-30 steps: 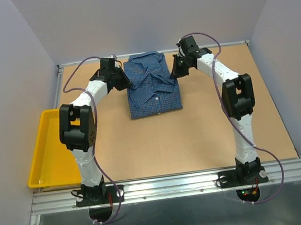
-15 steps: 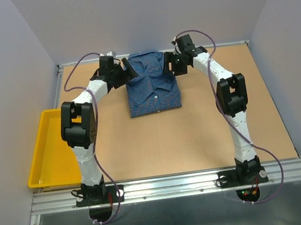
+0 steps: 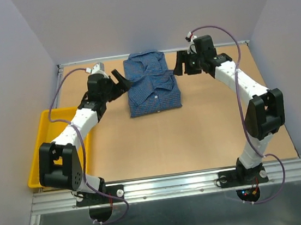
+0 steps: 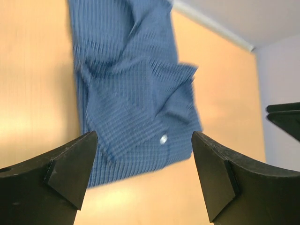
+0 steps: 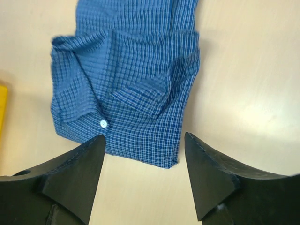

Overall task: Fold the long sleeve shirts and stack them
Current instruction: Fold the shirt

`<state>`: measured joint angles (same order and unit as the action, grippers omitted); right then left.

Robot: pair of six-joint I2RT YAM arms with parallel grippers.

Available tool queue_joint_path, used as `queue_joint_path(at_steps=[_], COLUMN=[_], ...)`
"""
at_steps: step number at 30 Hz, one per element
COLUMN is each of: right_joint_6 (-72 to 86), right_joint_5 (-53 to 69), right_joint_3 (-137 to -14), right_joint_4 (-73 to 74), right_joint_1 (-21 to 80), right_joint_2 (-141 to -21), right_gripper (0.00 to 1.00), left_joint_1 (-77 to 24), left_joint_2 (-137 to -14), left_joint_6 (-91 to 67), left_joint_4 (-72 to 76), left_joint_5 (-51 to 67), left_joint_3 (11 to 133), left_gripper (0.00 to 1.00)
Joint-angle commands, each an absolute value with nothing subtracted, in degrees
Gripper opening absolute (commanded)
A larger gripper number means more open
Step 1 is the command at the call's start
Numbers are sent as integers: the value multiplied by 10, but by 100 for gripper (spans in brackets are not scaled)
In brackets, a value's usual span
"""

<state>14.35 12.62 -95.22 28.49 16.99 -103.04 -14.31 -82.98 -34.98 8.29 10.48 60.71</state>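
Since my left gripper [image 3: 120, 76] and right gripper [image 3: 182, 64] sit wide open and empty either side of the part-folded shirt [image 3: 153, 87] far back on the bench [image 3: 186, 135], I reckon only the sleeves are folded in, next up gripping its bottom edge to fold it up

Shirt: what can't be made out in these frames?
- Top external: shirt is part-folded; anything beneath its sleeves is hidden by its own layers.
- Top external: left arm covers part of the yellow tray.
- Left wrist: shirt blurred; its upper end cut off by the top edge.
- Right wrist: shirt runs off the top edge; tray only a sliver at the left edge.
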Motion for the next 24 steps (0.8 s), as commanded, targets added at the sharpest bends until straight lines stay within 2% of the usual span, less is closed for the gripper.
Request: queue_joint_path(at_steps=[1, 7, 14, 16, 19, 20, 21, 23, 24], right_joint_6=[189, 242, 301, 308, 313, 314, 314, 311, 310], right_joint_5=[150, 180, 199, 205, 208, 211, 211, 214, 215], right_joint_3=[-822, -709, -656, -650, -630, -624, -612, -597, -588], right_joint_4=[196, 98, 5, -24, -39, -46, -47, -50, -50], right_joint_1=[174, 180, 181, 180, 180, 180, 180, 181, 180], right_joint_2=[-1025, -1023, -1053, -1065, -1082, -1085, -1087, -1084, -1080], right_gripper=[72, 72, 73, 72, 69, 67, 64, 48, 41], left_joint_1=[-162, -169, -171, -171, -171, -171, -171, -171, -173], left_joint_2=[-833, -864, -960, -984, -1002, -1010, -1013, -1013, -1010], left_joint_6=[-373, -374, -369, -374, -376, -377, -377, -376, -375], left_joint_4=[97, 129, 144, 148, 149, 149, 148, 146, 144], left_joint_5=[114, 116, 124, 126, 126, 127, 129, 134, 141], left_joint_3=[506, 461, 486, 494, 496, 496, 492, 486, 482], left_gripper=[93, 92, 91, 87, 77, 69, 65, 55, 45])
